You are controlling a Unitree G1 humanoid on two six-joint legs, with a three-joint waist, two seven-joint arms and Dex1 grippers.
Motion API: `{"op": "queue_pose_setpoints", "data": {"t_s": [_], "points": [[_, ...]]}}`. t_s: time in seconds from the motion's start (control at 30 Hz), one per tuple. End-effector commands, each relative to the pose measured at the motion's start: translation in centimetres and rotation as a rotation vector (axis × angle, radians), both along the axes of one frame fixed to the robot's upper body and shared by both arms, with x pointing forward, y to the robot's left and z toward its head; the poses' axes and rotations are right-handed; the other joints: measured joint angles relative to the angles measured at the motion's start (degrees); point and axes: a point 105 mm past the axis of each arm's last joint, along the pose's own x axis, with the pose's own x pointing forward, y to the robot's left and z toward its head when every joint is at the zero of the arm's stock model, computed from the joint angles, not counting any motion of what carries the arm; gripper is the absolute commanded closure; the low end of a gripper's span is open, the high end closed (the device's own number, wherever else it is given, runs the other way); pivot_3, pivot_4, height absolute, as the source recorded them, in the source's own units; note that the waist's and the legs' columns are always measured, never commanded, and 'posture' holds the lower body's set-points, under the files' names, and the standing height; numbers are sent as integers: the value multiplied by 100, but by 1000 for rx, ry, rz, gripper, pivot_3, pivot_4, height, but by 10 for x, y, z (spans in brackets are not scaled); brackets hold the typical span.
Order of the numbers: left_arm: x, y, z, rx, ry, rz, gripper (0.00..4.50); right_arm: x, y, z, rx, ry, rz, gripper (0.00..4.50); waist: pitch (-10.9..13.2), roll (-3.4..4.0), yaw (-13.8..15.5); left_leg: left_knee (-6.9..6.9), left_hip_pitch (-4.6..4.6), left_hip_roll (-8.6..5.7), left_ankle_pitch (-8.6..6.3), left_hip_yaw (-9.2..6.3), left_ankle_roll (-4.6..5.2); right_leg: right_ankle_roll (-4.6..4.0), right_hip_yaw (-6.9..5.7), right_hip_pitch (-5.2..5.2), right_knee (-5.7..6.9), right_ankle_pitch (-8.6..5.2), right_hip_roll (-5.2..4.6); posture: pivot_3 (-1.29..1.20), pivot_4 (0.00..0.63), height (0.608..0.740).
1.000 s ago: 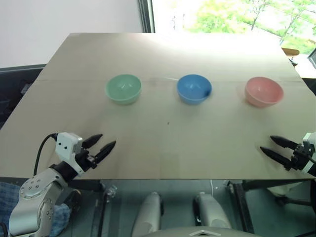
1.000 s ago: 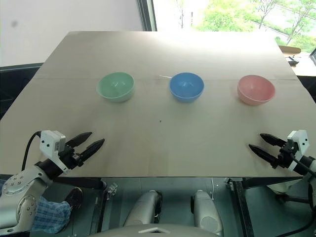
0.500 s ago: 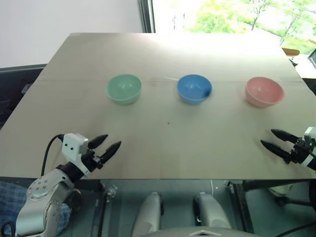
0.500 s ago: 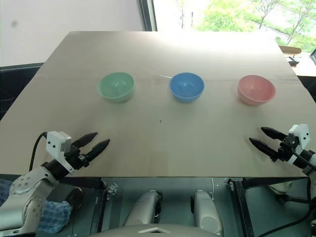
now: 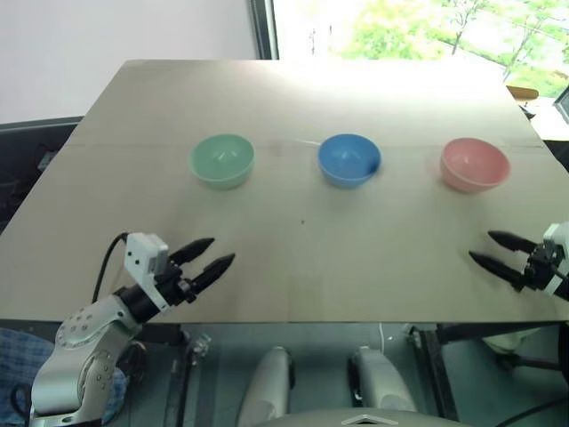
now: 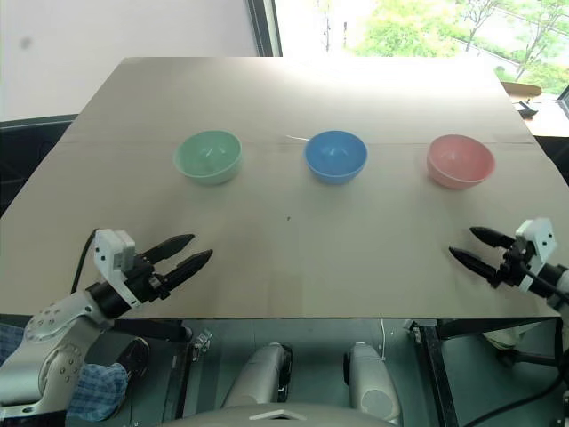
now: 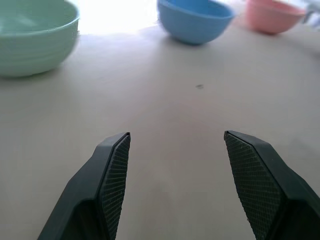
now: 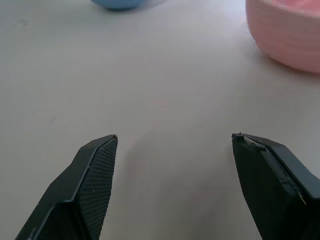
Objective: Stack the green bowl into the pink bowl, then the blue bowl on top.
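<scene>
Green bowl (image 5: 221, 160), blue bowl (image 5: 349, 159), pink bowl (image 5: 475, 165) line the tan table (image 5: 293, 240); both pincers spread, empty.

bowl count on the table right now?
3, in one row across the table, none stacked, nothing hiding more: green bowl on the robot's left, blue bowl in the middle, pink bowl on the right.

You've got a bare tan table (image 5: 302, 267) with one small dark speck (image 5: 302, 222) mid-surface; window (image 5: 400, 27) with green trees beyond its far edge.
</scene>
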Motion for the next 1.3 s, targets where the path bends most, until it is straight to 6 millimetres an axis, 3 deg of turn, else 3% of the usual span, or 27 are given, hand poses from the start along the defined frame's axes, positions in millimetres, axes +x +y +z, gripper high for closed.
{"op": "queue_pose_setpoints", "data": {"t_s": [0.03, 0.13, 0.4, 0.83, 0.97, 1.17, 1.3], "points": [[-6, -25, 23, -33, -56, -156, 1308, 15, -10, 21, -97, -23, -53, 654, 0, 0, -1, 0, 0, 0, 0, 0, 0, 0, 0, 0, 0, 0, 1, 0, 150, 740], [-6, -38, 32, -48, -67, -233, 1308, 29, -14, 36, -238, -12, -67, 654, 0, 1, 1, -1, -4, 0, 0, 2, 0, 0, 2, -3, -3, 0, 0, 0, 150, 740], [-3, -55, 44, -83, -102, -313, 1308, 69, 4, 80, -467, -47, -3, 654, 2, 4, -9, -1, -8, 2, 0, 8, 0, 0, 7, -9, -5, 0, 1, 0, 150, 740], [-5, -62, 46, -108, -117, -337, 1308, 115, 18, 53, -696, 114, 4, 654, 5, 5, -8, -2, -16, 0, 0, 9, -1, -2, 8, -18, -7, 1, -1, 0, 150, 740], [-10, -62, 47, -125, -131, -329, 1308, 119, 19, 53, -715, 101, 7, 1708, 5, 5, -7, -4, -18, -1, 0, 9, -1, -2, 8, -18, -9, 1, -2, 0, 150, 740], [-14, -60, 46, -150, -128, -302, 1308, 119, 19, 53, -724, 100, 17, 4324, 5, 5, -5, -3, -17, -2, 0, 8, 0, -3, 7, -17, -5, 1, -3, 0, 150, 740], [-13, -56, 47, -175, -126, -290, 1308, 119, 20, 54, -726, 94, 24, 4475, 5, 5, -7, -2, -15, -2, 0, 8, 0, -3, 7, -17, -3, 1, -3, 0, 150, 740]]}}
